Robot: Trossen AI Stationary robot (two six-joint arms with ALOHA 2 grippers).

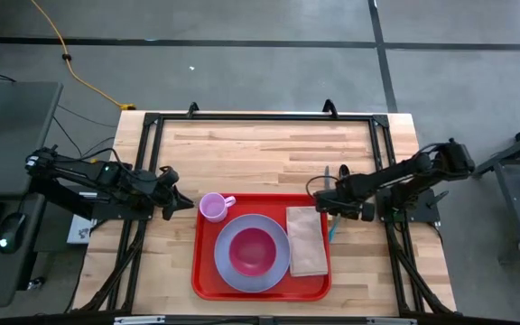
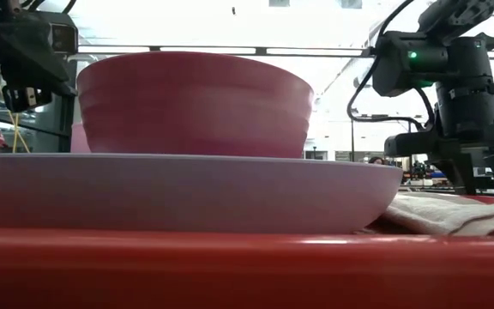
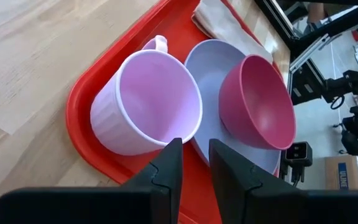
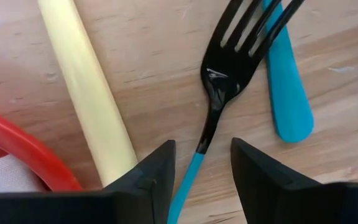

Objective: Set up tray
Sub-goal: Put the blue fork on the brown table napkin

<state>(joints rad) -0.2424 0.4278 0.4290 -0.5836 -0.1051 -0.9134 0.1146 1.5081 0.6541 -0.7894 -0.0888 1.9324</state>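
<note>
The red tray (image 1: 208, 280) was seen lying at the table's near middle, carrying a pink mug (image 1: 212, 207), a lilac plate (image 1: 226, 264) with a pink bowl (image 1: 254, 252), and a tan napkin (image 1: 307, 240). The left gripper (image 1: 185, 204) was held just left of the mug, fingers slightly parted and empty. The right gripper (image 4: 199, 163) (fingers parted) was positioned astride a black fork (image 4: 229, 62) with a blue handle, beside the tray's right rim.
</note>
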